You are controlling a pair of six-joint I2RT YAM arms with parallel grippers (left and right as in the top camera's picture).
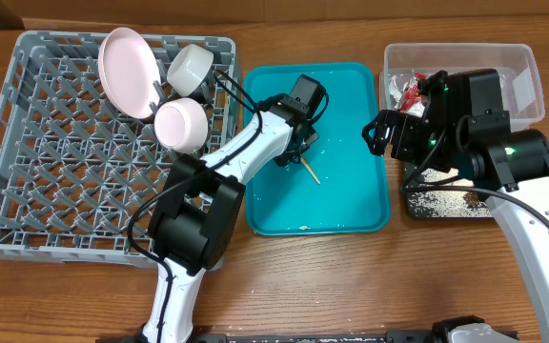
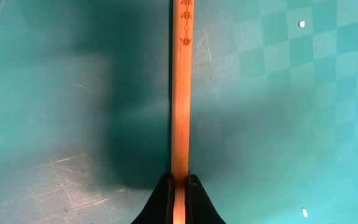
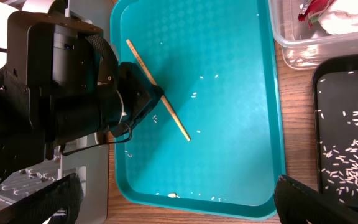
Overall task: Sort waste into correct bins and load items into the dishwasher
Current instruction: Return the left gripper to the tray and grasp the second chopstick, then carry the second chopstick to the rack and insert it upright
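My left gripper (image 2: 180, 186) is shut on a thin light-wood chopstick (image 2: 181, 93) just above the teal tray (image 1: 351, 200). In the overhead view the left gripper (image 1: 296, 143) is over the tray's middle, with the chopstick's tip (image 1: 310, 173) pointing toward the front. In the right wrist view the chopstick (image 3: 166, 111) runs diagonally. My right gripper (image 3: 176, 199) is wide open and empty above the tray's right edge. The clear tub (image 1: 527, 67) holds the red-and-silver wrapper (image 1: 411, 90) and white tissue (image 3: 347, 18). The black tray (image 3: 328, 81) holds rice grains (image 3: 353, 130).
The grey dish rack (image 1: 46, 191) at left holds a pink plate (image 1: 127, 57) and two bowls (image 1: 191, 65) (image 1: 181, 124) at its back right. Loose rice grains and a small food lump (image 3: 173, 195) lie on the teal tray. The right arm overhangs the tub and black tray.
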